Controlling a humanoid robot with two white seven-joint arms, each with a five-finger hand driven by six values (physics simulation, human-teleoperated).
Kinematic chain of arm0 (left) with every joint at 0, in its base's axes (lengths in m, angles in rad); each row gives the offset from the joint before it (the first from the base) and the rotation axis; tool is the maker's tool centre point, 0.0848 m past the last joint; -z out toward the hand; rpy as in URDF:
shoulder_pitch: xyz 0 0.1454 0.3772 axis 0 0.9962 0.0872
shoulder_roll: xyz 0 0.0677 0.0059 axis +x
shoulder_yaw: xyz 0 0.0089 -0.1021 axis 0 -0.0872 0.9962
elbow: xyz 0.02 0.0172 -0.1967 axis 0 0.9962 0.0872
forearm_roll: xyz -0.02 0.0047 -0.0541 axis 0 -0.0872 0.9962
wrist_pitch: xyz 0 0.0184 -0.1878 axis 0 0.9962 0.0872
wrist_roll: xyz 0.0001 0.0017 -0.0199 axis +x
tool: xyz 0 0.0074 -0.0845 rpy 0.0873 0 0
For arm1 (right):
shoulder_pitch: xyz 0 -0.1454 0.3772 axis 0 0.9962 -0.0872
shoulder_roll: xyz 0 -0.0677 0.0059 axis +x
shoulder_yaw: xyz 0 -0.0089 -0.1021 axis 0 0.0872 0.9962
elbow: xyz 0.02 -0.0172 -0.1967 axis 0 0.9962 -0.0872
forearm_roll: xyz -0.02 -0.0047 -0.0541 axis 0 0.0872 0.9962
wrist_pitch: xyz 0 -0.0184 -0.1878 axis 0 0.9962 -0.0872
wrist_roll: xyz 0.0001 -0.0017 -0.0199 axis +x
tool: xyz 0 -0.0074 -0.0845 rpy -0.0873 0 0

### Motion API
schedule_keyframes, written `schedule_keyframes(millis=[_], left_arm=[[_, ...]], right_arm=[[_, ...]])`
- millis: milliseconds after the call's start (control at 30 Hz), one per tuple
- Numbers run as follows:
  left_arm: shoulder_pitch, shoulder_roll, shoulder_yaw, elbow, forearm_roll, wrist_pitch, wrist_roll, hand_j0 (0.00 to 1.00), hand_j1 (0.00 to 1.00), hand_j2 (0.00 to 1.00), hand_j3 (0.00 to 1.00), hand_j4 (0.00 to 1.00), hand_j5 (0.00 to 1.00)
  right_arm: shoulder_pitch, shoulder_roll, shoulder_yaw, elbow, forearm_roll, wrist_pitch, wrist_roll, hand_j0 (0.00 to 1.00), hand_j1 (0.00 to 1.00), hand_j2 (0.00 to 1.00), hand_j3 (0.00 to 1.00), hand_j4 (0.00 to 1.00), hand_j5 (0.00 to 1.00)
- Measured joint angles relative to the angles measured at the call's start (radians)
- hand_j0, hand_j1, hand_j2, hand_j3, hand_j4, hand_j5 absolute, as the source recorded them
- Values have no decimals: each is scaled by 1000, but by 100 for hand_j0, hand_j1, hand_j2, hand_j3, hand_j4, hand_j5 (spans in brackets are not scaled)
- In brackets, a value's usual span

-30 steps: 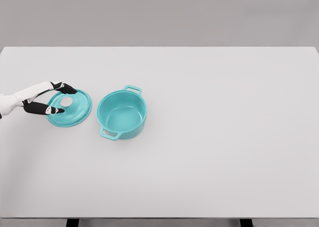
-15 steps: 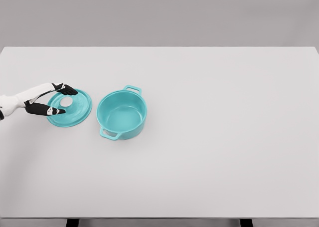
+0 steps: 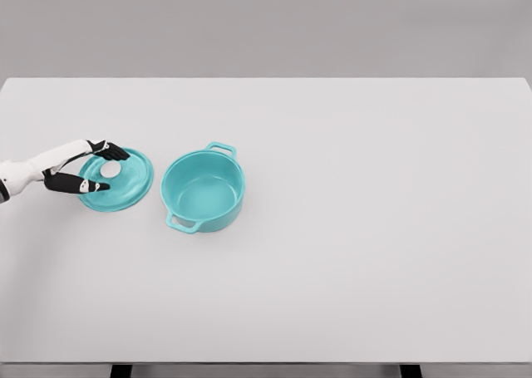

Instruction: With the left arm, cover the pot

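A teal pot (image 3: 203,188) with two side handles stands open and upright on the white table (image 3: 349,228), left of the middle. Just to its left lies the teal lid (image 3: 125,187), flat on the table, with a pale round knob (image 3: 110,169) on top. My left hand (image 3: 113,170) reaches in from the left edge. Its dark fingers (image 3: 115,152) are spread on either side of the knob, over the lid's left half, and hold nothing. The right arm does not show.
The table's far edge runs along the top of the view under a grey wall. The front edge lies near the bottom of the picture. Nothing else stands on the table.
My left hand has stayed in about the same place, its fingers still spread around the knob. The lid and the pot have not moved.
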Motion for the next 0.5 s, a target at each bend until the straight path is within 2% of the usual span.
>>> schedule_keyframes(millis=[400, 500], left_arm=[[2, -4, 3, 14, 20, 3, 3, 67, 67, 67, 67, 67, 67], [3, -5, 4, 15, 24, 5, 4, 60, 60, 60, 60, 60, 60]], right_arm=[[0, 0, 0, 0, 0, 0, 0, 100, 100, 100, 100, 100, 100], [0, 0, 0, 0, 0, 0, 0, 100, 100, 100, 100, 100, 100]])
